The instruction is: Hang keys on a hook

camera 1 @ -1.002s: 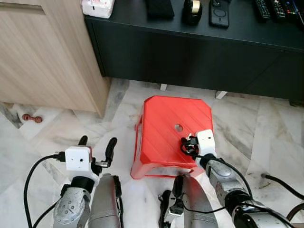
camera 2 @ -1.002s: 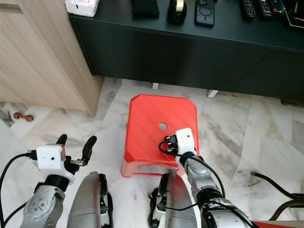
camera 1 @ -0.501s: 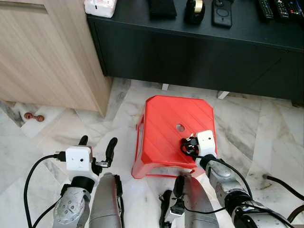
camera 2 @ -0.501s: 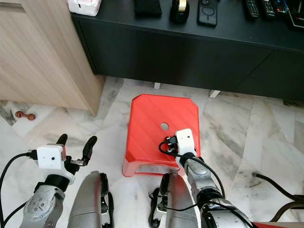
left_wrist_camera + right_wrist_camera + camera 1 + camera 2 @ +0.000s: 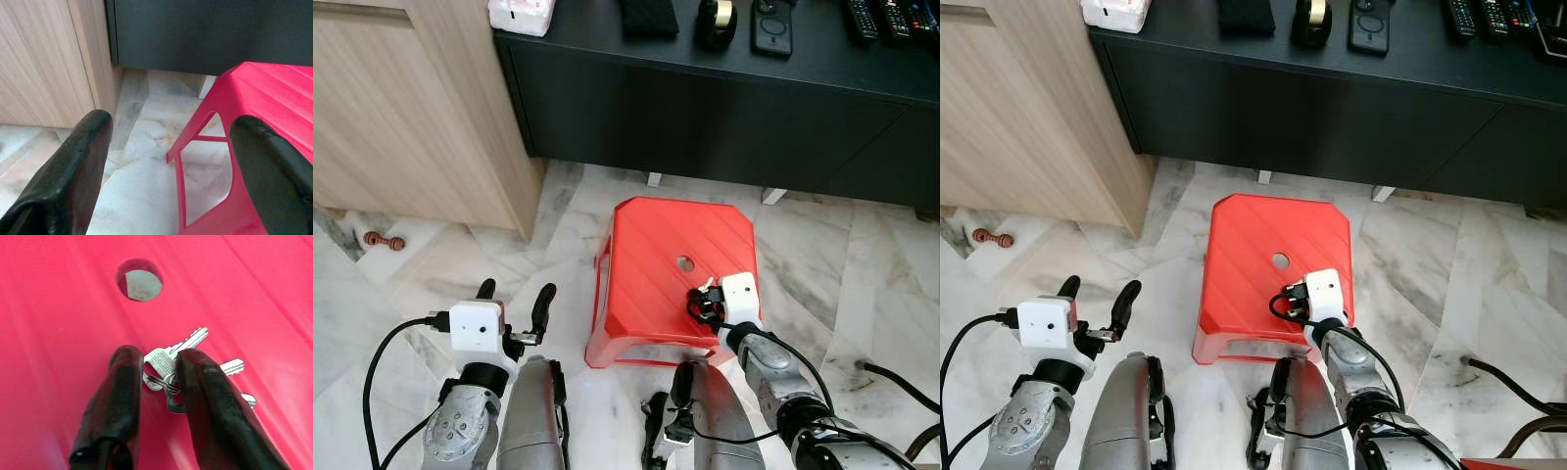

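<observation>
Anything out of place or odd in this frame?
A small brown object lies loose on the marble floor by the wooden cabinet. The keys sit on a red stool, between the right gripper fingers.
</observation>
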Robot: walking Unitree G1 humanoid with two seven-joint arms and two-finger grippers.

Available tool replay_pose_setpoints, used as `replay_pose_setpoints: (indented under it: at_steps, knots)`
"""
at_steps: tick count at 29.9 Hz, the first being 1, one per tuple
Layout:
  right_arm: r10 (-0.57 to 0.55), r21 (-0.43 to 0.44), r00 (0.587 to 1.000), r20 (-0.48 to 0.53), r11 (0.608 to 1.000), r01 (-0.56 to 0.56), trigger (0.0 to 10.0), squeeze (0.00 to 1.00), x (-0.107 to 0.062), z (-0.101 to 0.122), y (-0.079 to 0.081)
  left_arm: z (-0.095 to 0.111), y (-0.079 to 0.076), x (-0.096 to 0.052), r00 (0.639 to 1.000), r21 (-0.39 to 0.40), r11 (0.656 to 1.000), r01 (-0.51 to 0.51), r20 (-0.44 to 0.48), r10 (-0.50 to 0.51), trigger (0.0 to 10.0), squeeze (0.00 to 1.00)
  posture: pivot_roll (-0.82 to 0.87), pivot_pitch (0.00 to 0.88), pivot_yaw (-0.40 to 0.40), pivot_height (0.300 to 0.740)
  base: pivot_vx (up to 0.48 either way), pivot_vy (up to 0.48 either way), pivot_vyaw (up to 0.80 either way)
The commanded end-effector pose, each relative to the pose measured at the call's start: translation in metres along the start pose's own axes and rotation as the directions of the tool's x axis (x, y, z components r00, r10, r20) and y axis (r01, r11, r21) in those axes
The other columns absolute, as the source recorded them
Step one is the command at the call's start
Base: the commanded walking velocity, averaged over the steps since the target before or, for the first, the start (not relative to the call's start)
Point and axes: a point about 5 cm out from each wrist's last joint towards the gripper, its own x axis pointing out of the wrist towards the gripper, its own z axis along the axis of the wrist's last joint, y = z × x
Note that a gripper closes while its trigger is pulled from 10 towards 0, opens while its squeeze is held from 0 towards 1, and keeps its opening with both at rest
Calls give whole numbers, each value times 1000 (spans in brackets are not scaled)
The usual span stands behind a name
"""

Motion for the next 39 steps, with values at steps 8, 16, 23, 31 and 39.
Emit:
replay_pose_setpoints:
  at_steps: [8,16,23,31,39]
  knots:
    - [-40,12,997,-68,999,41,0,0,-7,-18,-6,-11,-2,-4,998,5,1000,13,-64,-12,10000,0,216,425,-117,619,0,0,0]
    - [-47,29,998,-29,998,48,0,0,-4,-10,-3,-13,-1,-2,998,10,1000,14,-69,-13,10000,0,215,417,-114,619,0,0,0]
    - [-89,83,991,99,993,80,0,0,1,12,-2,-20,2,4,997,11,1000,9,-80,-8,10000,0,205,386,-110,619,0,0,0]
    - [-119,122,974,193,988,96,0,0,1,25,-3,-30,7,16,996,18,1000,6,-93,-5,10000,0,195,322,-107,619,0,0,0]
    - [-148,155,951,272,982,108,863,0,-5,27,-3,-55,18,19,985,16,999,-30,-170,32,10000,0,173,230,-98,619,0,0,0]
